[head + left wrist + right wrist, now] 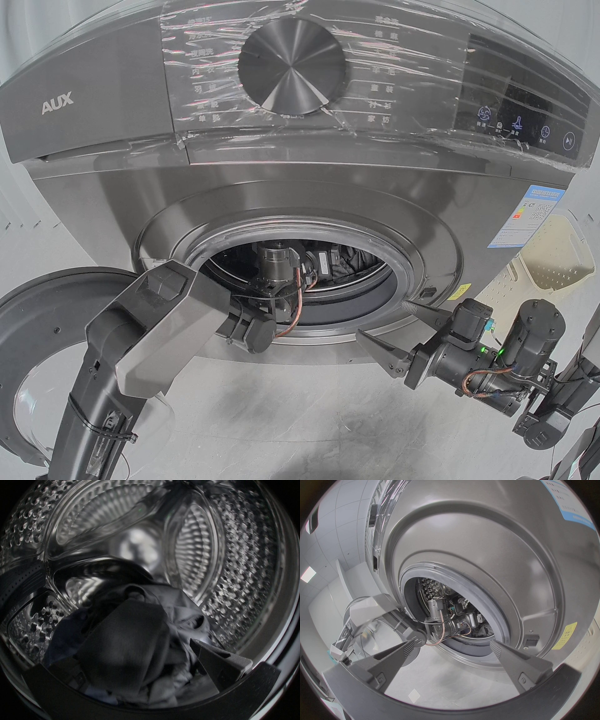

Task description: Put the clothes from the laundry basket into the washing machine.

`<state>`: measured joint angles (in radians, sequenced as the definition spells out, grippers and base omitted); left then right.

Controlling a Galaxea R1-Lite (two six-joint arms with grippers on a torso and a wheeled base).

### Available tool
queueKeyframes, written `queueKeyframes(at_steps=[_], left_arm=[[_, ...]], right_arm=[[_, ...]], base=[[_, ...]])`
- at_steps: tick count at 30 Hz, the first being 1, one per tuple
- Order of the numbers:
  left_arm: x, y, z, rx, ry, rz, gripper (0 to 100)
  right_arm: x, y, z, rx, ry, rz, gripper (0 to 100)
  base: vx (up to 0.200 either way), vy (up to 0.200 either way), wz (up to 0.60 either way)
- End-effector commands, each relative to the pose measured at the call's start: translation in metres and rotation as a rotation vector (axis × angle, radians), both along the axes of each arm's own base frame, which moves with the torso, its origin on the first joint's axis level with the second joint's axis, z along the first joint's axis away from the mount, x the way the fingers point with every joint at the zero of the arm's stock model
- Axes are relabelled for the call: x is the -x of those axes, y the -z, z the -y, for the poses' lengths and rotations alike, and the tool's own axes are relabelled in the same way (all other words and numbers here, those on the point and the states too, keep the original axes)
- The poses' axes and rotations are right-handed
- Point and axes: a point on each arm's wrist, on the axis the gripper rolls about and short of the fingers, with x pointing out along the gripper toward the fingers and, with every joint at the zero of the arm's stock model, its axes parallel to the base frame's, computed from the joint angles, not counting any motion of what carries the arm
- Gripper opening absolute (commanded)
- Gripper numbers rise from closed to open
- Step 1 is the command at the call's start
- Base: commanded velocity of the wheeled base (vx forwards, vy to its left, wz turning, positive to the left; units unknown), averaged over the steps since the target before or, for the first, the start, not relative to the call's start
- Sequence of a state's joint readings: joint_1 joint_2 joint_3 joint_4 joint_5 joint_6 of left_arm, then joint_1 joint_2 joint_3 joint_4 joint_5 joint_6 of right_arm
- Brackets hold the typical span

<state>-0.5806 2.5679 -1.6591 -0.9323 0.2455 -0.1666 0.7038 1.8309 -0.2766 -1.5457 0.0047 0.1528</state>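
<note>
The left arm (156, 325) wore an angular silver-grey shell over a black link cinched with a black cable tie (106, 430), and a copper-coloured braided cable (299, 300) looped past its cylindrical metal wrist. The right gripper (382, 320) had dark grey wedge-shaped fingers with dotted pads (408, 648) and a screw (380, 677) near each base, behind black motor cylinders lit by a green light (500, 352).

Head and right wrist cameras close outside the washing machine (94, 194) mouth, left wrist camera inside the drum (247, 561).
</note>
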Motion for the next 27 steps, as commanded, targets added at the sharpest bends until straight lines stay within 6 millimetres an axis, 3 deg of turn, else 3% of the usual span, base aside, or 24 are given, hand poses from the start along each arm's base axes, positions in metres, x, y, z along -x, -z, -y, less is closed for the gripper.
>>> queueKeyframes(at_steps=[1,5,9,10,11,16,22,27], left_arm=[[0.097,-0.038,-0.008,-0.103,0.130,-0.012,100],[0.144,-0.042,-0.014,-0.093,0.229,0.013,100],[0.199,-0.054,-0.039,-0.102,0.343,-0.001,100],[0.199,-0.054,-0.039,-0.102,0.343,-0.001,100],[0.221,-0.056,-0.053,-0.116,0.370,-0.019,100],[0.275,-0.063,-0.088,-0.121,0.435,-0.041,100],[0.311,-0.063,-0.118,-0.124,0.475,-0.039,100],[0.319,-0.065,-0.133,-0.117,0.448,-0.026,100]], right_arm=[[0.020,0.012,0.007,0.060,-0.059,-0.050,100],[0.037,0.013,0.009,0.078,-0.132,-0.058,100],[0.054,0.015,0.015,0.097,-0.172,-0.075,100],[0.054,0.015,0.015,0.097,-0.172,-0.075,100],[0.059,0.015,0.018,0.103,-0.177,-0.076,100],[0.069,0.011,0.026,0.098,-0.181,-0.066,100],[0.073,-0.002,0.036,0.049,-0.133,-0.028,100],[0.071,-0.013,0.052,0.016,0.009,0.009,100]], base=[[0.000,0.000,0.00],[0.000,0.000,0.00],[0.000,0.000,0.00],[0.000,0.000,0.00],[0.000,0.000,0.00],[0.000,0.000,0.00],[0.000,0.000,0.00],[0.000,0.000,0.00]])
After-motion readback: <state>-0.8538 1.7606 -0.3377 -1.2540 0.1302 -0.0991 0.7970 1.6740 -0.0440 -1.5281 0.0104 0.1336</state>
